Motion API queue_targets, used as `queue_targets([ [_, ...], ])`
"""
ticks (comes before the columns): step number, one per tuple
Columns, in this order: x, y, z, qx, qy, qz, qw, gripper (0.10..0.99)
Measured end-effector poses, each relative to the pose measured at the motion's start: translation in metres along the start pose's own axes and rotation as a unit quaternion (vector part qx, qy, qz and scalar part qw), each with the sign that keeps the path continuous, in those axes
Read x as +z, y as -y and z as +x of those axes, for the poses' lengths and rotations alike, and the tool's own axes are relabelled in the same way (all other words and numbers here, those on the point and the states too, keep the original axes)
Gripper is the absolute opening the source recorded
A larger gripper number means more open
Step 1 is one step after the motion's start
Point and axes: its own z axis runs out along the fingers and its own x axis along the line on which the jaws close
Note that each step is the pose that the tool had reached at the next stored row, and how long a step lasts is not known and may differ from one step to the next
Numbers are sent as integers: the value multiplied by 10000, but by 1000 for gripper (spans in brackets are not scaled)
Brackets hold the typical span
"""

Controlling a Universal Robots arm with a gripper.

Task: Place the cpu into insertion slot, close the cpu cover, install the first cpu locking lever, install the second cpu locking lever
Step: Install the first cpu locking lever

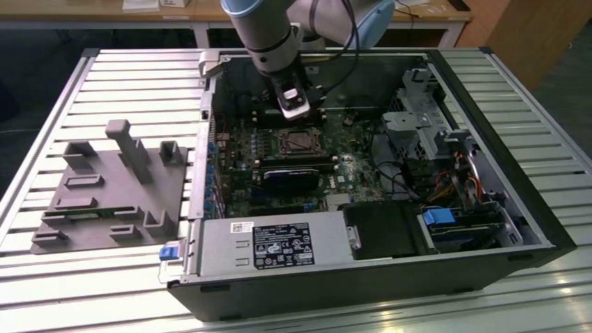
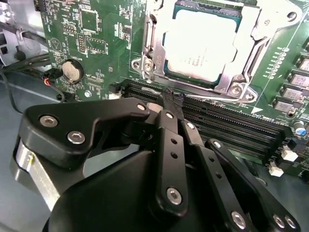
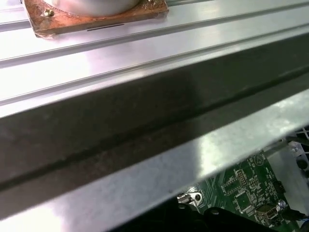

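Note:
The cpu (image 2: 203,41), a square chip with a silvery top, sits in the insertion slot (image 1: 298,142) on the green board. The silver cpu cover (image 2: 251,55) lies flat around it, framing the chip's edges. A thin metal lever (image 2: 149,34) runs along one side of the socket. My gripper (image 2: 171,98) hangs just beside the socket over the long black memory slots (image 2: 227,125). Its black fingers (image 2: 169,145) meet at the tips with nothing between them. In the exterior view the gripper (image 1: 299,118) is just behind the socket, inside the open computer case.
The case (image 1: 518,208) lies open on a slatted aluminium table (image 1: 138,76). A power supply (image 1: 268,246) fills its front; drive cages and cables (image 1: 434,132) crowd the exterior view's right. A grey fixture (image 1: 111,187) lies outside at the exterior view's left. A coin battery (image 2: 72,72) sits on the board.

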Motion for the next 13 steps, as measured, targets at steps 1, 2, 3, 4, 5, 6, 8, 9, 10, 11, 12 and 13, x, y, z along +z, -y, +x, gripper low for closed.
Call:
queue_targets([
  [1, 5, -3, -10, -3, -14, 23, 10000, 102],
  [2, 8, -5, -15, -6, -21, 40, 10000, 102],
  [3, 8, -5, -16, -6, -21, 41, 10000, 102],
  [4, 8, -5, -16, -6, -21, 42, 10000, 102],
  [5, 9, -5, -17, -6, -21, 42, 10000, 102],
  [6, 13, -6, -18, -6, -22, 42, 10000, 102],
  [8, 20, -5, -19, -7, -23, 47, 10000, 102],
  [9, 24, -5, -20, -9, -24, 54, 10000, 102],
  [10, 27, -5, -21, -10, -26, 59, 10000, 102],
  [11, 30, -5, -22, -10, -28, 64, 10000, 102],
  [12, 36, -5, -24, -12, -32, 72, 10000, 102],
  [13, 43, -6, -25, -13, -39, 82, 10000, 102],
])
